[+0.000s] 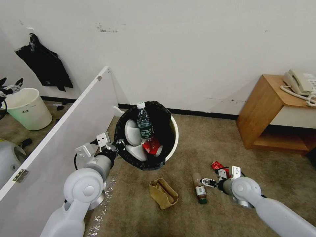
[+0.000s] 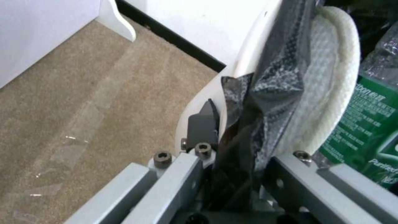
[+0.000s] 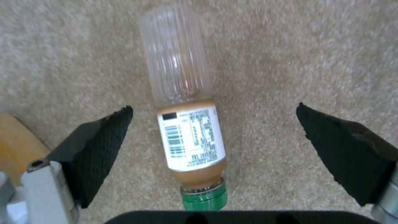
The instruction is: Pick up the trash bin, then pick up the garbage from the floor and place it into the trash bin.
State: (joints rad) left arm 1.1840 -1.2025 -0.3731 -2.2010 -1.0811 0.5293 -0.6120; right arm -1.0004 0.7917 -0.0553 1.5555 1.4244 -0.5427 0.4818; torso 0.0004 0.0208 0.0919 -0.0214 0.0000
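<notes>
The white trash bin with its black liner hangs tilted toward me, my left gripper shut on its left rim. Inside lie white slippers, a green-labelled bottle and a red-white packet. On the carpet lies a clear bottle with brown liquid and a green cap, directly between the spread fingers of my open right gripper. A tan paper bag lies to its left and a crushed red wrapper just behind the right wrist.
A white partition panel runs along the left of my left arm. Behind it stands a pale green-tinted bin. A wooden side table with a telephone stands at the right wall. A black garment hangs on the wall.
</notes>
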